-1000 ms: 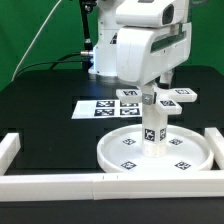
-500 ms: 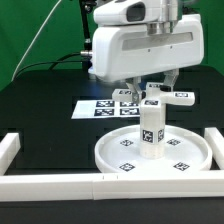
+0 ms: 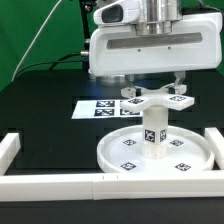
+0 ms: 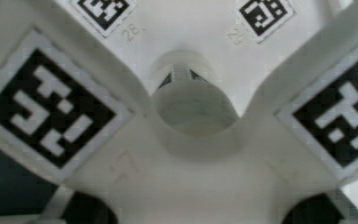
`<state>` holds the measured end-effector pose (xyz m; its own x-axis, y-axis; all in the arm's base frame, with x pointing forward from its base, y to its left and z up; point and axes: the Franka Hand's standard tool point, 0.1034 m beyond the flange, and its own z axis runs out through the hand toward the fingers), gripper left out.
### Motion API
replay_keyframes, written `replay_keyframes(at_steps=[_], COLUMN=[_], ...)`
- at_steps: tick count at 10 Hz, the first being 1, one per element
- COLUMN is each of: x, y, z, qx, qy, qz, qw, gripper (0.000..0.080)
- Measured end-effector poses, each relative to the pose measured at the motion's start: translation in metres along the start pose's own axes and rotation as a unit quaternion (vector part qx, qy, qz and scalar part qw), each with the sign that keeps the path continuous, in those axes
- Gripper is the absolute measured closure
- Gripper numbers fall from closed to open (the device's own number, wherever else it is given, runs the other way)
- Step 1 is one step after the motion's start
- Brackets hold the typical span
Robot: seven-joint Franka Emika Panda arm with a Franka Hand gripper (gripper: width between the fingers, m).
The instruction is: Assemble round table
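The round disc top [image 3: 118, 150] lies flat on the black table. The short cylinder leg [image 3: 153, 134] stands upright at its middle. The cross-shaped base [image 3: 156, 99] hangs level right over the leg's upper end, with my gripper [image 3: 154, 91] shut on it from above. I cannot tell whether base and leg touch. In the wrist view the base [image 4: 176, 150] fills the picture, the leg showing below it between two tagged arms. My gripper [image 4: 202, 208] shows only as dark fingertips [image 4: 83, 208] at the picture's edge.
The marker board [image 3: 97, 109] lies behind the disc, toward the exterior view's left. White border rails run along the front [image 3: 60, 182] and at the left [image 3: 8, 148] and right [image 3: 216, 140] corners. The robot's base stands at the back.
My gripper has turned the cross-shaped base in place above the leg. The hand now looms larger in view.
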<state>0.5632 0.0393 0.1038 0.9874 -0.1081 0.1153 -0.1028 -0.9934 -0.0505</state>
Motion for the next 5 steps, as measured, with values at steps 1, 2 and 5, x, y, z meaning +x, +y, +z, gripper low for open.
replay_keyframes(at_steps=[1,2,5], x=[-0.0001,-0.0002,-0.0001], y=[0.0004,0.0004,0.0033], z=[0.0,0.0003,0.0001], qx=[0.001,0.003,0.018], qy=[0.0,0.0,0.002], qz=[0.039,0.08,0.273], qw=[0.999,0.997,0.962], gripper=[0.0357,0.0357,0.0357])
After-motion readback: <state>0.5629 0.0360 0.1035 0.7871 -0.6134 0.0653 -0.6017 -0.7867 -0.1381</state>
